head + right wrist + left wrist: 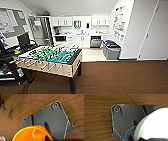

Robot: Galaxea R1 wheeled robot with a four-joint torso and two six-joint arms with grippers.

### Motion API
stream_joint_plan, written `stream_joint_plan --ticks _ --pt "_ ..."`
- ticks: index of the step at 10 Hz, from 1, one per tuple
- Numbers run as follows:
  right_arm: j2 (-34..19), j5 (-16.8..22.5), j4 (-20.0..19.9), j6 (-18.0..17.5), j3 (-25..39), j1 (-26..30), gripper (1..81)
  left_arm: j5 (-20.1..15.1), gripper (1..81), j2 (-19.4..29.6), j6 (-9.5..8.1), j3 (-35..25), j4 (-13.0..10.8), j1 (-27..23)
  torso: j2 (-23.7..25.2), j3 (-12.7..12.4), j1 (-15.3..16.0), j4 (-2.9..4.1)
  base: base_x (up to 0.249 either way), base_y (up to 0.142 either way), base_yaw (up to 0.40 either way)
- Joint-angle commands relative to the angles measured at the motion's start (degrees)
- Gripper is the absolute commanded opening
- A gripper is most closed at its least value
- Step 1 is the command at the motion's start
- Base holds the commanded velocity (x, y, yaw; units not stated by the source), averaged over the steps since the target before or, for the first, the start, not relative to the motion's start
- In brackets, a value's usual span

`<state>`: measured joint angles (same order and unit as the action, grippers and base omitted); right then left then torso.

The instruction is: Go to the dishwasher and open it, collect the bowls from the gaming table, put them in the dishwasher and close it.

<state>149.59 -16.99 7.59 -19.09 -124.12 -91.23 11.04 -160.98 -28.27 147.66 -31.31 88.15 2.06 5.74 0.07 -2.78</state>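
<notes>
Carry leg of the task — the bright orange round bowl [32,133] sat at the right pincer, a white rounded bowl-like object [154,125] at the left; couldn't tell whether either pincer was clenched. The stainless-fronted built-in dishwasher [95,41] was well ahead, past the green-field foosball table [53,56]. My read: the drive across the brown floor remained.

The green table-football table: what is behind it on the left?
Behind the green table-football table, a dark monitor stands on a black desk; the table hides what lies lower.
</notes>
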Motion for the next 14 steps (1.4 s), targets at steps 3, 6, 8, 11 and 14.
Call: stream_joint_plan --ticks 3,6,8,11,14 --pt "-1.5 2.0 1.0 0.1 0.5 2.1 1.0 -1.6 1.0 0.7 0.32 0.0 -0.6 -2.0 0.0 0.0 0.0 0.0 0.134 0.0 0.0" --pt "-1.5 2.0 1.0 0.1 0.4 2.0 1.0 -1.6 1.0 0.7 0.32 0.0 -0.6 -2.0 0.0 0.0 0.0 0.0 0.135 -0.052 0.0" --pt "-1.5 2.0 1.0 0.1 0.3 1.9 1.0 -1.6 1.0 0.7 0.32 0.0 -0.6 -2.0 0.0 0.0 0.0 0.0 0.134 -0.078 0.0" --pt "-1.5 2.0 1.0 0.1 0.1 1.9 1.0 -1.6 1.0 0.7 0.32 0.0 -0.6 -2.0 0.0 0.0 0.0 0.0 0.135 -0.077 0.0" --pt "-1.5 2.0 1.0 0.1 0.1 1.8 1.0 -1.6 1.0 0.4 0.4 0.0 -0.6 -2.0 0.0 0.0 0.0 0.0 0.135 -0.077 0.0"
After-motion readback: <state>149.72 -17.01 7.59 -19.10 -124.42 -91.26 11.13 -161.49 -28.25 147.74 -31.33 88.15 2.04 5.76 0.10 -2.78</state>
